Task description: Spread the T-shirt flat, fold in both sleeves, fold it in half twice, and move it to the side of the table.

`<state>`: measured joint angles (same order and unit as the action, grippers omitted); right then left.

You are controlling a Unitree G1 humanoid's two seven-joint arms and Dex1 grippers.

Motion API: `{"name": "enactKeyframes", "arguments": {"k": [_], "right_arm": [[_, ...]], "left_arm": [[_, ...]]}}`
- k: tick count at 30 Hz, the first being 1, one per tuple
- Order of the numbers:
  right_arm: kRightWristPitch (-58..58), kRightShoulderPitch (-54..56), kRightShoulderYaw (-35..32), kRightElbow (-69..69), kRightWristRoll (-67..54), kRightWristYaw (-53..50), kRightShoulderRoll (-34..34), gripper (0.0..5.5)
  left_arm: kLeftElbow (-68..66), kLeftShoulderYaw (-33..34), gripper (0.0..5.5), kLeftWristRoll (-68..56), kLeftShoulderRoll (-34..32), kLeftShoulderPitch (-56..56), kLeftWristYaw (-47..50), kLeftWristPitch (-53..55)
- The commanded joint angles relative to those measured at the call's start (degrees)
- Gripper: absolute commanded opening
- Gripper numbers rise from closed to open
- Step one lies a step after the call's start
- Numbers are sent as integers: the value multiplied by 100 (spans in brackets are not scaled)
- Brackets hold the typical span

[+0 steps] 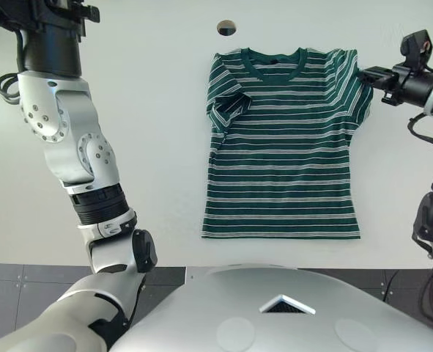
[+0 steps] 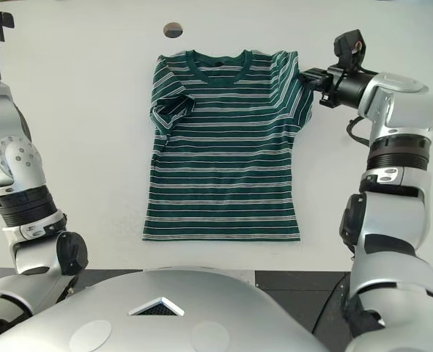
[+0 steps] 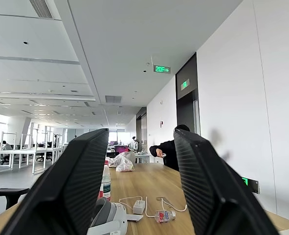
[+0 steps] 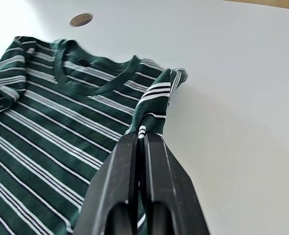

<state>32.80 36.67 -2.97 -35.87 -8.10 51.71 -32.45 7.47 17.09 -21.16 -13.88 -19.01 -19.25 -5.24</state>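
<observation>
A dark green T-shirt (image 1: pixel 286 147) with white stripes lies flat on the white table (image 1: pixel 150 147), collar at the far side. Its sleeve on my left (image 1: pixel 227 108) is folded in over the chest. My right gripper (image 2: pixel 304 75) is at the shirt's far right corner, shut on the edge of the right sleeve (image 4: pixel 156 93), which bunches up between the fingers (image 4: pixel 120 171). My left arm is raised at the left, off the shirt. Its gripper (image 3: pixel 142 134) is open with nothing in it and points out into the room.
A round grommet hole (image 1: pixel 226 28) sits in the table just beyond the collar. Bare white tabletop runs to the left of the shirt and along the near edge (image 1: pixel 165 260). The wooden desk with bottles in the left wrist view is close by.
</observation>
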Motion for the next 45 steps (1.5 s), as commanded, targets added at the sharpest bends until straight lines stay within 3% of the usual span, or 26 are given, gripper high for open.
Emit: {"name": "enactKeyframes", "arguments": {"k": [1, 18, 26, 36, 40, 45], "right_arm": [[177, -234, 206, 480, -25, -104, 163, 13], [213, -392, 458, 681, -47, -523, 713, 13], [348, -450, 484, 948, -143, -403, 699, 162], [1378, -1131, 97, 2837, -976, -80, 417, 162], [556, -2171, -550, 4179, -1585, 900, -324, 162], [-2092, -4487, -1667, 4485, -1324, 2907, -1583, 162]], "left_arm": [[8, -41, 248, -38, -42, -106, 44, 23], [56, -55, 248, -111, -72, -90, 84, 95], [43, -50, 248, -153, -88, -84, 93, 111], [-122, -139, 248, -132, -247, 110, -209, 212], [-409, -559, 248, 438, -948, 644, -1084, 41], [-334, -1090, 248, 1235, -2779, 1969, -3214, -939]]}}
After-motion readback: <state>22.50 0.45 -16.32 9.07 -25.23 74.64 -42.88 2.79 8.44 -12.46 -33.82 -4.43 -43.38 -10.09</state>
